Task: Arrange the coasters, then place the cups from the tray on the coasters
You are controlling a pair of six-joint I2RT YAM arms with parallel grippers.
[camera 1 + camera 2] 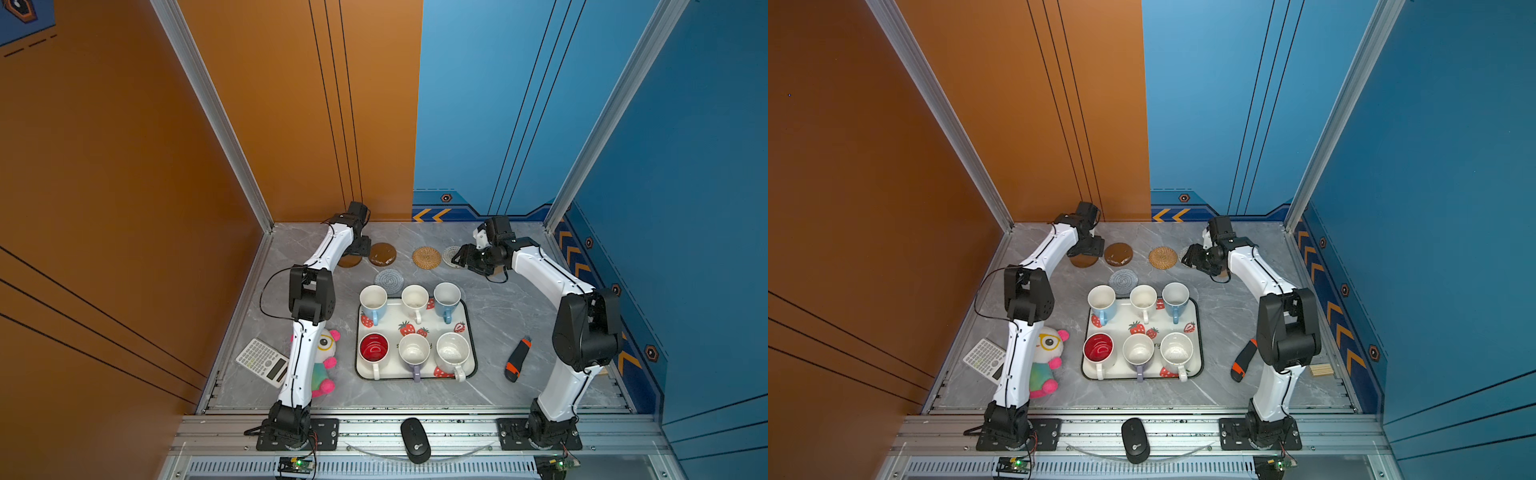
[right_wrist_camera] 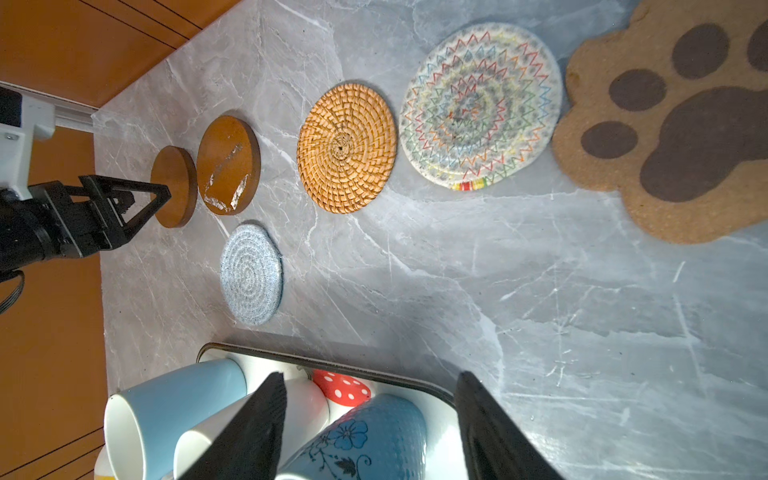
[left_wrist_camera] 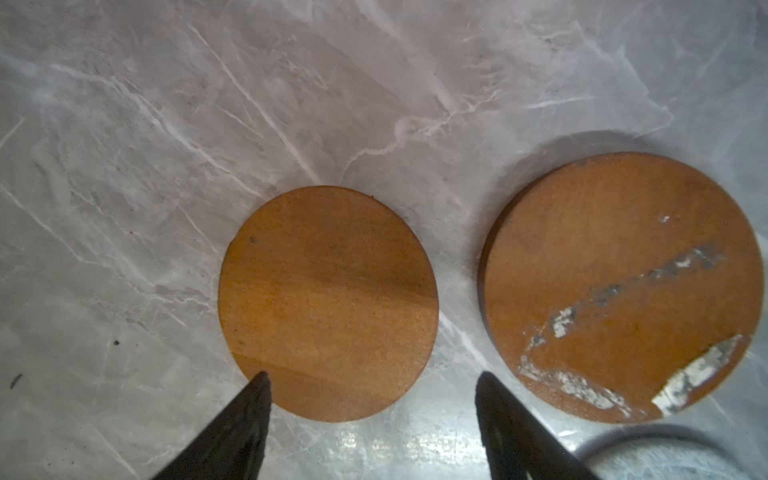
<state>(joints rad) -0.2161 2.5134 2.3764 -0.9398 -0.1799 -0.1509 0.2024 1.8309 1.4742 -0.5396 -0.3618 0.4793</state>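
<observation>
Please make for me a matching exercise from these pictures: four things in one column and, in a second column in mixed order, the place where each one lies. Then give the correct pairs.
Column A
1. grey woven coaster
2. cup with red inside
3. calculator
4. black mouse

Column B
a. on the metal rail in front of the table
b. on the tray, row nearest the arm bases, left end
c. on the table, just behind the tray
d. on the table, near its left edge

Pairs: 1-c, 2-b, 3-d, 4-a
</observation>
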